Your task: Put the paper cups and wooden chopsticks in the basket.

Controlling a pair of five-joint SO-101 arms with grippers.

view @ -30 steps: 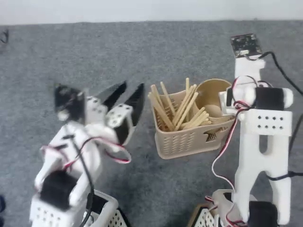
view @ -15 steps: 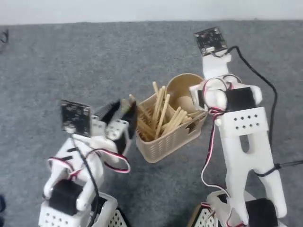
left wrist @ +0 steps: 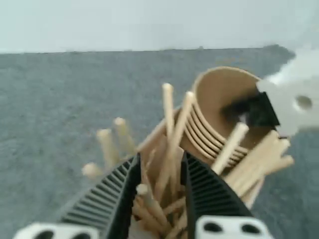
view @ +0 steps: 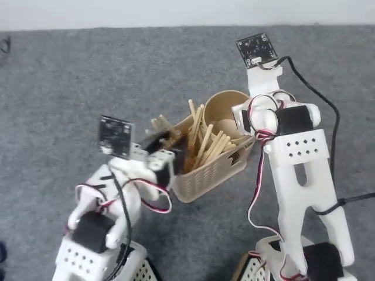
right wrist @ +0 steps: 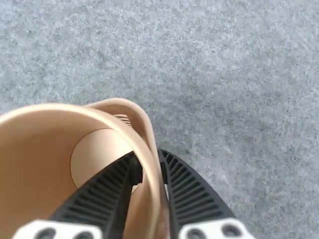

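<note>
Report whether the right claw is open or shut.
Shut on the cups: the right claw pinches their wall, one finger inside, one outside.

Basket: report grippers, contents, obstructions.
Left gripper part open around wooden chopsticks at the edge of the basket. Right gripper shut on the wall of the paper cups, which stand in the basket. Chopsticks lean beside the cups.

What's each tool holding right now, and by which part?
Right tool pinches the paper cups at the rim, one finger inside. Left tool looks part open around a few wooden chopsticks, mid-length, in the basket.
</note>
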